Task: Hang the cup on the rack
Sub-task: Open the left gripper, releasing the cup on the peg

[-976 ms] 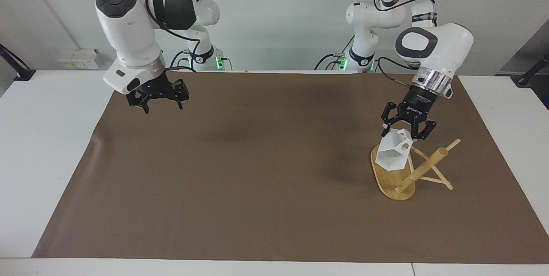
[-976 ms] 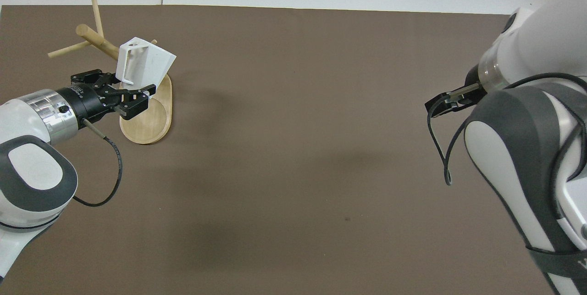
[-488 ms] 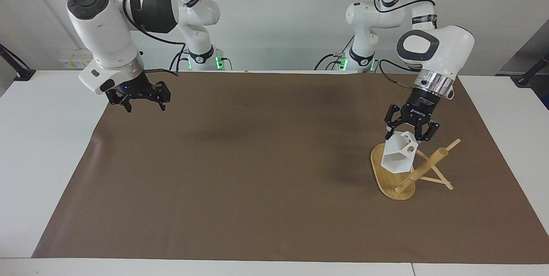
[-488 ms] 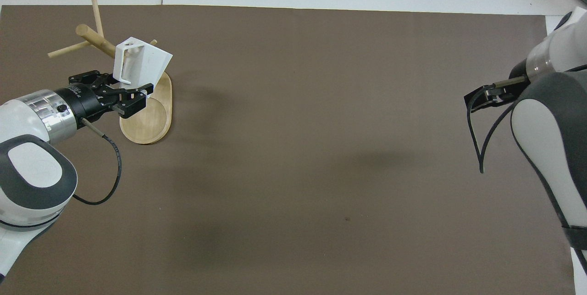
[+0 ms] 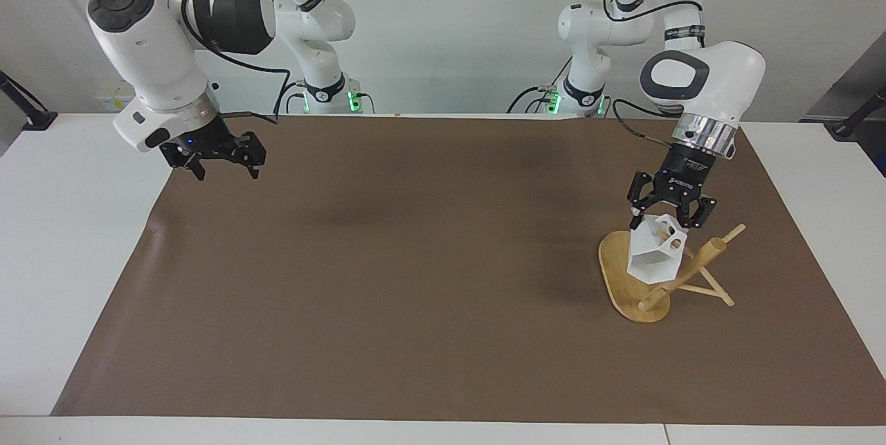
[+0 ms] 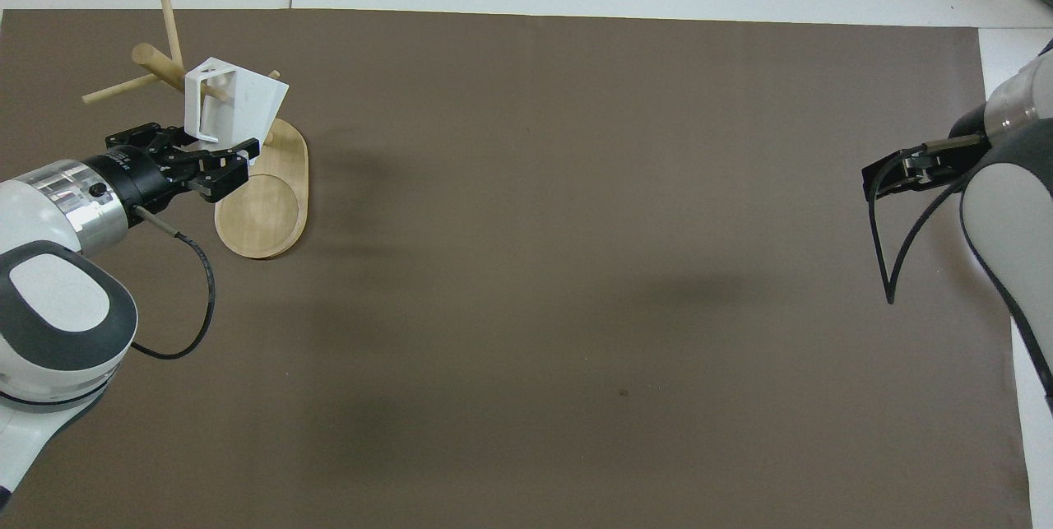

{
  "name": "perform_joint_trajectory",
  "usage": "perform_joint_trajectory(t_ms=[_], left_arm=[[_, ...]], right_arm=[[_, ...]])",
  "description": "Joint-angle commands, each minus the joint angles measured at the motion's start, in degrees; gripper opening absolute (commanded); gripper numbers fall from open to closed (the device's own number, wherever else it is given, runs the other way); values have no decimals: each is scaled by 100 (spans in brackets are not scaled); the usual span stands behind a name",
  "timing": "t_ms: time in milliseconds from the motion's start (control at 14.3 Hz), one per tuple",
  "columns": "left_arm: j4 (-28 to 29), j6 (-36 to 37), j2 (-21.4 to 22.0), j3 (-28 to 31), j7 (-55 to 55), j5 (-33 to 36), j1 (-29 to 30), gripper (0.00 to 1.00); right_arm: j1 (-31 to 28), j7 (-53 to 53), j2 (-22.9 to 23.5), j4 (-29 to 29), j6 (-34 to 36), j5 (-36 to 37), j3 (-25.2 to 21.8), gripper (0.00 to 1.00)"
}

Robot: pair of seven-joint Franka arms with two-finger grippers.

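The left claw (image 5: pixel 668 215), clamped on the cup (image 5: pixel 655 254), holds it over the rack (image 5: pixel 633 293), handle hole at a peg: the hanging step. Next: release it. The right claw (image 5: pixel 220 159) waits with fingers apart, well away from the rack.

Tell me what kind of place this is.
Probably a robotics lab test bench: two white Franka arms bolted at a white table covered by a plain brown mat, with only a bamboo mug rack and white faceted cup as props.
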State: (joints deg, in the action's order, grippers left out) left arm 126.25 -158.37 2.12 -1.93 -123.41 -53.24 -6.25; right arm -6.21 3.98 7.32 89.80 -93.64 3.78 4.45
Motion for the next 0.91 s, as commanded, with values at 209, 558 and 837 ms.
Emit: perform_joint_trajectory(t_ms=[209, 558, 837], left_arm=[[-38, -98, -45, -18, -42, -81, 18, 100], [-48, 209, 51, 35, -16, 277, 263, 100], [-179, 1297, 192, 44, -16, 1401, 765, 100]], right_arm=[[-12, 68, -328, 547, -31, -106, -120, 100], [-12, 59, -389, 775, -14, -115, -129, 100], [-12, 59, -389, 959, 4, -176, -173, 100]])
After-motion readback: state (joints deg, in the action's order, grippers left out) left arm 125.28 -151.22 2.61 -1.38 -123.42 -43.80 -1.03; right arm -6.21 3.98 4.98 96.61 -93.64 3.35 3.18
